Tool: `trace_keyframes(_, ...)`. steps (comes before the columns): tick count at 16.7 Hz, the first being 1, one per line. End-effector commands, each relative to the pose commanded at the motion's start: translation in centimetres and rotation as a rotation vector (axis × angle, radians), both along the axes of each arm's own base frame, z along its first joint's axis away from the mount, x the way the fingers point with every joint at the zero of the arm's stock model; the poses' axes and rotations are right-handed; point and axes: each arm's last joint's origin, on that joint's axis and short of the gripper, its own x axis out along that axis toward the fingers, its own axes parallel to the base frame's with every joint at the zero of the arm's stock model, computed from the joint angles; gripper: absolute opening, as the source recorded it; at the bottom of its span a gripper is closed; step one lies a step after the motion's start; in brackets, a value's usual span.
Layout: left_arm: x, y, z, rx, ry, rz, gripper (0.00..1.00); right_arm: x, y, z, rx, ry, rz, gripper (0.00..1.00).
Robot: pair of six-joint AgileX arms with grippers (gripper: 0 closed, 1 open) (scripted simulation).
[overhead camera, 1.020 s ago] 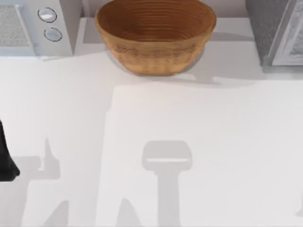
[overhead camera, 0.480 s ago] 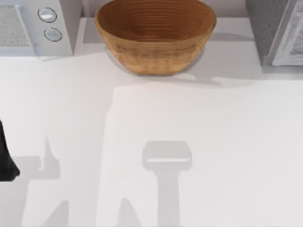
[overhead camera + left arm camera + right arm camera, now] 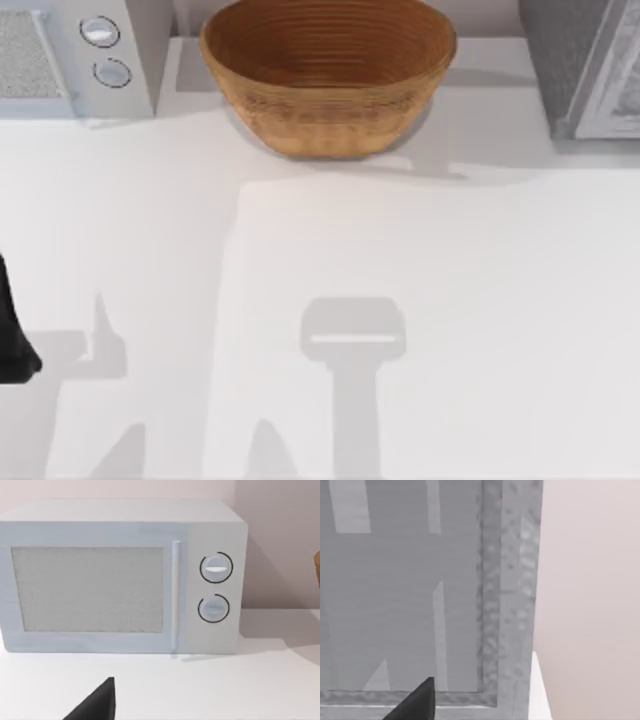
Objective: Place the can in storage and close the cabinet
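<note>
Honestly, hard to judge progress: can's location can't be told. Cabinet (image 3: 585, 70) sits at the counter's (image 3: 450, 300) back right corner, near the right gripper (image 3: 415, 702); left gripper (image 3: 97, 702) faces the microwave (image 3: 120, 575). Finger state on both: can't tell.

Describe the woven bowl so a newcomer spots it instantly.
Look along the table's far edge in the top view, between the white microwave at the left and the grey cabinet at the right. The woven bowl sits there: the lone brown, ribbed, round thing among pale boxes.
</note>
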Motion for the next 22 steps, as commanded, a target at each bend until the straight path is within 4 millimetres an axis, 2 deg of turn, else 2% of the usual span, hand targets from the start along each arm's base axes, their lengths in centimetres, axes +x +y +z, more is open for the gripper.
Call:
trace_keyframes(3,0.0,0.0,0.0,0.000,0.000,0.000,1.00,1.0,-2.4,5.3,0.010,0.007,-0.003,1.00)
trace_keyframes(6,0.0,0.0,0.0,0.000,0.000,0.000,1.00,1.4,-3.4,11.8,0.036,0.022,-0.005,1.00)
trace_keyframes(9,0.0,0.0,0.0,0.000,0.000,0.000,1.00,1.0,-2.2,18.6,0.055,0.032,-0.004,1.00)
trace_keyframes(13,0.0,0.0,0.0,0.000,0.000,0.000,1.00,-0.6,1.5,26.1,0.037,0.022,-0.001,1.00)
trace_keyframes(15,0.0,0.0,0.0,0.000,0.000,0.000,1.00,-1.5,3.4,28.5,0.019,0.012,-0.001,1.00)
trace_keyframes(17,0.0,0.0,0.0,0.000,0.000,0.000,1.00,-2.0,4.4,29.6,0.008,0.006,0.000,1.00)
trace_keyframes(22,0.0,0.0,0.0,0.000,0.000,0.000,1.00,-2.1,4.5,29.8,0.004,0.004,-0.003,1.00)
